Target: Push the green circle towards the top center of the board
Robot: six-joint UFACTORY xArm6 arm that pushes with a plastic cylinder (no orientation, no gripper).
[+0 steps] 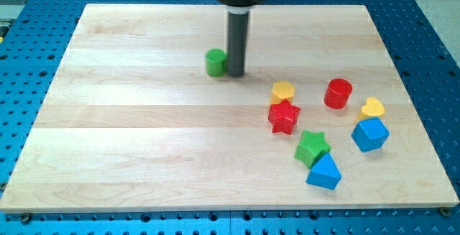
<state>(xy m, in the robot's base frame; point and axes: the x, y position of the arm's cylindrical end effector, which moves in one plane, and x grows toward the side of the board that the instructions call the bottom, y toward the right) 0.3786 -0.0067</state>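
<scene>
The green circle (pixel 215 62) is a small green cylinder on the wooden board (pixel 144 134), a little left of the board's centre line and in its upper part. My tip (pixel 236 72) stands on the board right next to the green circle, on its right side, touching or nearly touching it. The dark rod rises from there to the view's top.
Other blocks lie in a group at the view's right: a yellow hexagon (pixel 283 91), a red star (pixel 284 116), a red cylinder (pixel 338 93), a yellow heart (pixel 372 108), a blue block (pixel 370 134), a green star (pixel 312 147), a blue triangle (pixel 324 172).
</scene>
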